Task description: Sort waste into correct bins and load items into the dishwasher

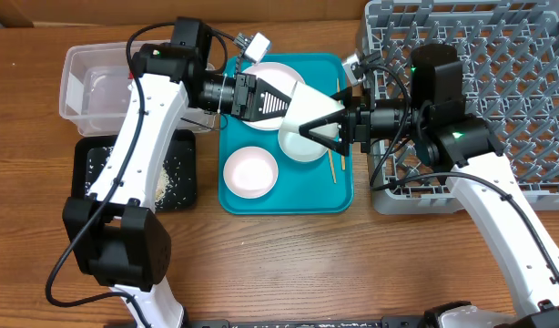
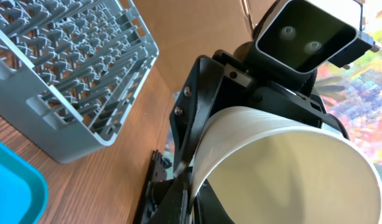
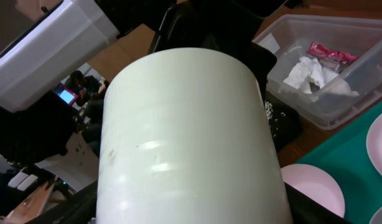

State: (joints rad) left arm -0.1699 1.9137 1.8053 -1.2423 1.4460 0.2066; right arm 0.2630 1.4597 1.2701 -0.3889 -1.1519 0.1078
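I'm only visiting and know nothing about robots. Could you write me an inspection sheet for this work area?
Surface: wooden table, carrying a teal tray.
Job's things: cup held between both arms above the tray; small plate, large plate and chopsticks on it; tissue and red wrapper in the clear tub; rice in the black tray; no dishes seen in the dish rack.
Clutter: nothing seen.
Grippers: left gripper jaws seem pinched on the cup's rim; right gripper at the cup, jaws unclear.
Cables: black cable looping beside the left arm's base.
Surroundings: lit screen in the room beyond.
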